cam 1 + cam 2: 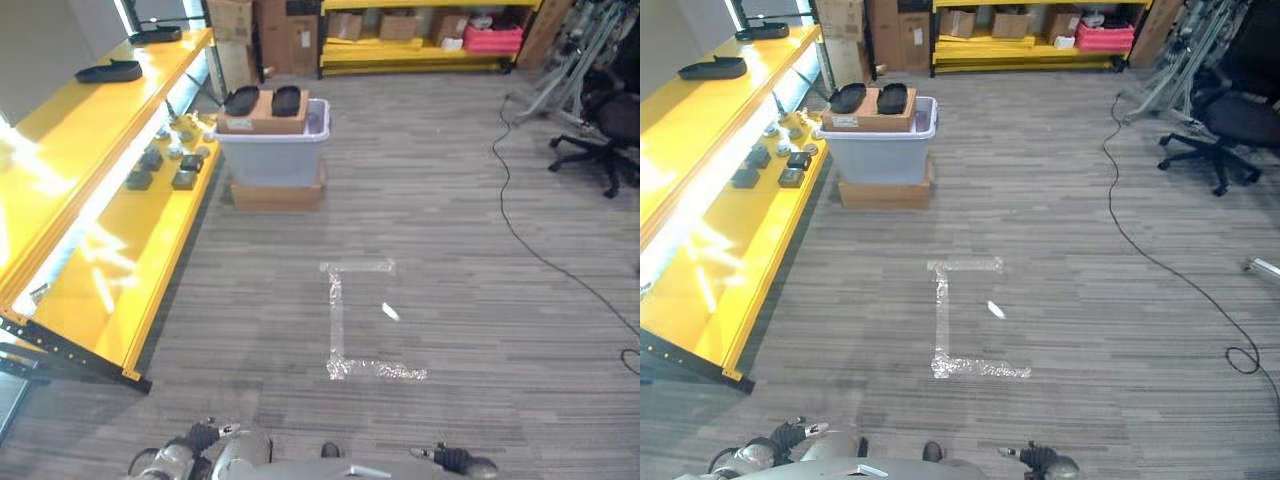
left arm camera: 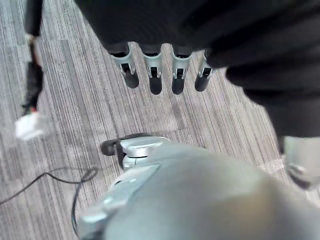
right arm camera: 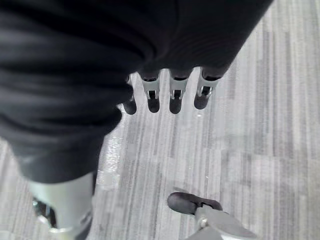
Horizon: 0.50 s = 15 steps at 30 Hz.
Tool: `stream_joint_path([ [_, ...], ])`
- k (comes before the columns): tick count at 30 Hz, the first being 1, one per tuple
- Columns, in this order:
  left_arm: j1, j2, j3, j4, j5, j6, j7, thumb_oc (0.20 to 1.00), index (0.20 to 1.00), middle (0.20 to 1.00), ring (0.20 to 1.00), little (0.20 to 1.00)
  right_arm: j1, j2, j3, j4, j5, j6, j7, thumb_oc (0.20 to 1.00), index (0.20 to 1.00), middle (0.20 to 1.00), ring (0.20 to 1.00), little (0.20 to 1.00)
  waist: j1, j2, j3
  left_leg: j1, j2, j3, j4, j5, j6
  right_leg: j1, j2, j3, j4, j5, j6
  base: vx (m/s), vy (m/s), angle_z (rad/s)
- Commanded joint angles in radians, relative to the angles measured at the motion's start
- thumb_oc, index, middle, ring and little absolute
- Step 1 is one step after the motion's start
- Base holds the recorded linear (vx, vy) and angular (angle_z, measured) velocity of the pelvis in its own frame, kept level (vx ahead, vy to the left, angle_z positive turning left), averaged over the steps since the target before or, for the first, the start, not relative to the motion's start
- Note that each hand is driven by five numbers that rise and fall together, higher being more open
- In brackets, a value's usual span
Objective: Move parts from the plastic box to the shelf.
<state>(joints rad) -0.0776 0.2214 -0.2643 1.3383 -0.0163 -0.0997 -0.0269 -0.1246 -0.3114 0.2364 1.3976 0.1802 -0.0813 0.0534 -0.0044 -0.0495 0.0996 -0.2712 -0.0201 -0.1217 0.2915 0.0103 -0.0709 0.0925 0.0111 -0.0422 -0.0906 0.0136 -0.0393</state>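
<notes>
The left hand (image 2: 165, 55) hangs above grey striped carpet (image 2: 90, 95), its dark ribbed cover leading to a row of silver fingers (image 2: 152, 70) with dark tips. The fingers are straight and slightly apart, pointing down toward the floor, and they hold nothing and touch nothing. The carpet runs in fine grey bands under the hand. A small white plug hangs in the air on the end of a dark cable, well apart from the fingers.
</notes>
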Motion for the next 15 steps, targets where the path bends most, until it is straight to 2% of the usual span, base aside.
stream_joint_path([
  [1, -0.058, -0.006, -0.024, 0.039, 0.025, -0.011, 0.007, 1.000, 1.000, 1.000, 1.000, 1.000, -0.001, -0.033, -0.003, 0.004, -0.016, -0.003, -0.012, 1.000, 1.000, 1.000, 1.000, 1.000, 0.021, 0.034, 0.037, 0.097, -0.044, -0.017, -0.190, 0.037, 0.046, 0.026, -0.033, 0.037, 0.015, -0.049, 0.082, 0.37, 0.036, -0.05],
  [3, -0.034, 0.000, -0.019, 0.071, 0.043, -0.005, -0.003, 1.000, 1.000, 1.000, 1.000, 1.000, -0.015, -0.029, 0.008, -0.005, -0.023, -0.011, -0.011, 1.000, 1.000, 1.000, 1.000, 1.000, 0.052, 0.054, 0.023, 0.042, -0.074, -0.011, -0.355, 0.101, 0.044, 0.084, 0.004, 0.068, 0.003, -0.098, 0.080, 0.52, 0.048, -0.21],
  [6, -0.011, 0.008, -0.001, 0.086, 0.053, -0.001, -0.004, 1.000, 1.000, 1.000, 1.000, 1.000, -0.020, -0.018, 0.010, -0.005, -0.025, -0.012, -0.007, 1.000, 1.000, 1.000, 1.000, 1.000, 0.072, 0.049, 0.013, 0.037, -0.070, 0.003, -0.329, 0.123, 0.046, 0.126, 0.007, 0.092, 0.010, -0.132, 0.080, 0.37, 0.075, -0.39],
  [8, 0.008, 0.022, 0.020, 0.100, 0.065, 0.005, -0.004, 1.000, 1.000, 1.000, 1.000, 1.000, -0.016, 0.004, 0.014, -0.010, -0.034, -0.008, 0.002, 1.000, 1.000, 1.000, 1.000, 1.000, 0.080, 0.033, -0.016, 0.059, -0.071, -0.007, -0.295, 0.121, 0.075, 0.150, -0.009, 0.086, 0.050, -0.171, 0.092, 0.46, 0.163, -0.57],
  [11, 0.009, 0.031, 0.036, 0.105, 0.061, 0.006, 0.001, 1.000, 1.000, 1.000, 1.000, 1.000, -0.011, 0.019, 0.018, -0.005, -0.043, -0.007, 0.003, 1.000, 1.000, 1.000, 1.000, 1.000, 0.089, 0.019, -0.035, 0.074, -0.079, -0.009, -0.273, 0.099, 0.090, 0.133, -0.030, 0.096, 0.118, -0.172, 0.112, 0.38, 0.180, -0.29],
  [12, 0.000, 0.046, 0.063, 0.091, 0.024, 0.009, 0.009, 1.000, 1.000, 1.000, 1.000, 1.000, -0.002, 0.053, 0.027, -0.010, -0.051, -0.004, 0.015, 1.000, 1.000, 1.000, 1.000, 1.000, 0.093, -0.003, -0.042, 0.121, -0.090, 0.001, -0.245, 0.049, 0.113, 0.078, -0.058, 0.099, 0.320, -0.070, 0.178, 0.37, 0.194, 0.02],
  [13, 0.000, 0.046, 0.063, 0.091, 0.024, 0.009, 0.009, 1.000, 1.000, 1.000, 1.000, 1.000, -0.002, 0.053, 0.027, -0.010, -0.051, -0.004, 0.015, 1.000, 1.000, 1.000, 1.000, 1.000, 0.093, -0.004, -0.042, 0.121, -0.091, 0.001, -0.244, 0.049, 0.114, 0.078, -0.059, 0.099, 0.322, -0.071, 0.178, 0.49, 0.279, -0.07],
  [14, -0.021, 0.056, 0.058, 0.078, 0.017, 0.007, 0.012, 1.000, 1.000, 1.000, 1.000, 1.000, -0.005, 0.058, 0.034, -0.013, -0.064, -0.004, 0.011, 1.000, 1.000, 1.000, 1.000, 1.000, 0.080, 0.001, -0.024, 0.140, -0.093, -0.018, -0.223, 0.027, 0.123, 0.017, -0.054, 0.105, 0.463, 0.009, 0.201, 0.12, 0.086, -0.07],
  [15, -0.021, 0.056, 0.058, 0.078, 0.017, 0.007, 0.012, 1.000, 1.000, 1.000, 1.000, 1.000, -0.006, 0.058, 0.034, -0.013, -0.064, -0.004, 0.011, 1.000, 1.000, 1.000, 1.000, 1.000, 0.080, 0.001, -0.024, 0.139, -0.094, -0.019, -0.221, 0.026, 0.123, 0.016, -0.054, 0.105, 0.464, 0.008, 0.201, 0.23, 0.124, 0.06],
])
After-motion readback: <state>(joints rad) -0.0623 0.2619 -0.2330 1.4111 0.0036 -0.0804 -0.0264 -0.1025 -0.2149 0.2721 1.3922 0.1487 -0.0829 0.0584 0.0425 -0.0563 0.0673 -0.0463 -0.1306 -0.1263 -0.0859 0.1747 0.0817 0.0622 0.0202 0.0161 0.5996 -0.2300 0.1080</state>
